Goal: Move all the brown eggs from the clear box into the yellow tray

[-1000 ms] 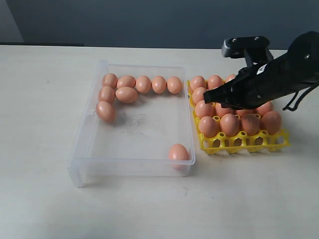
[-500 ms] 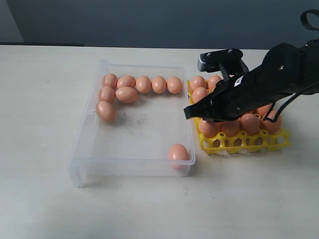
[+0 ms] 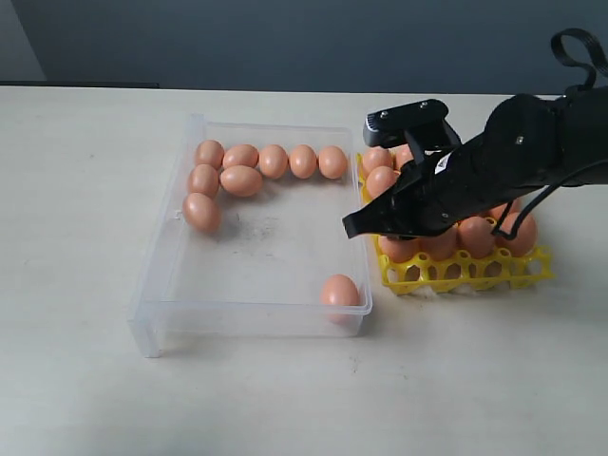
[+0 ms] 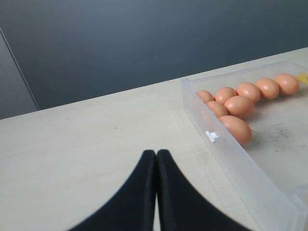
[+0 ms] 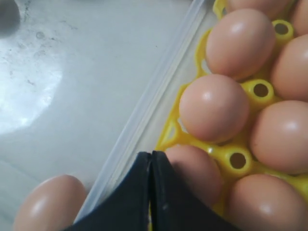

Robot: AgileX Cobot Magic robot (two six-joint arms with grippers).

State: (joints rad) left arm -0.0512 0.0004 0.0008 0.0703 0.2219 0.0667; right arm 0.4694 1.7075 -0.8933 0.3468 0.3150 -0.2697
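Eggs are split between two places, as you can see: nine smooth, matte brown eggs [image 3: 241,180] lie in the shallow, transparent plastic clear box [image 3: 160,275]. Eight of them are bunched along its far wall and down into the far-left corner, and one [image 3: 340,291] sits alone against the near right corner. Just beside the box's right wall stands the bright yellow tray [image 3: 456,273], a plastic grid of cups with pegs between them. More brown eggs sit upright in its cups, though the arm covers part of it, so you cannot count them. The row of cups nearest the camera stands open. Your black right gripper [image 3: 353,228] hangs above the line where the box's right wall meets the tray. Its fingers [image 5: 161,192] are pressed flat together with nothing between them, and the wrist view puts the tips over the box's rim, between the lone egg and the tray's corner egg. Your left gripper [image 4: 156,155] is likewise closed tight and holds nothing. It is poised over the bare pale tabletop [image 4: 72,144], outside the box wall nearest the bunched eggs.
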